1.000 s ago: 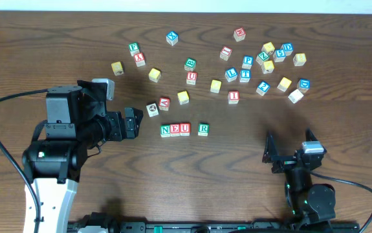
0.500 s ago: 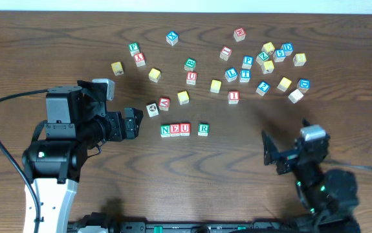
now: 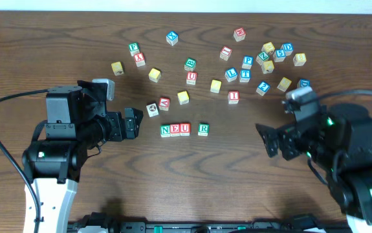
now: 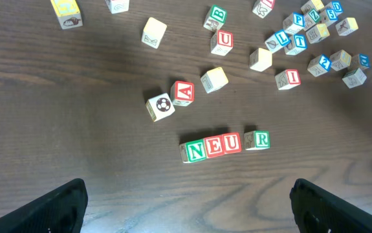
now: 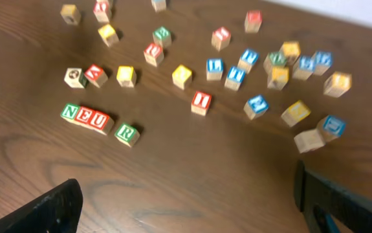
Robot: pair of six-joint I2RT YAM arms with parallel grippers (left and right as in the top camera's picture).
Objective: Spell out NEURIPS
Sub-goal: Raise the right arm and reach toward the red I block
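Three blocks N, E, U stand touching in a row mid-table, with a green R block a small gap to their right. They also show in the left wrist view and the right wrist view. A red I block lies above and right of the row. A blue P block and a blue S block sit in the upper right cluster. My left gripper is open and empty, left of the row. My right gripper is open and empty, right of the R block.
Several loose letter blocks are scattered across the far half of the table, densest at the upper right. An A block and a picture block lie just above the row's left end. Yellow blocks lie nearby.
My right arm has risen from the near table edge and moved up and away from the front, its gripper now right of the R block. The left arm and blocks have not moved.
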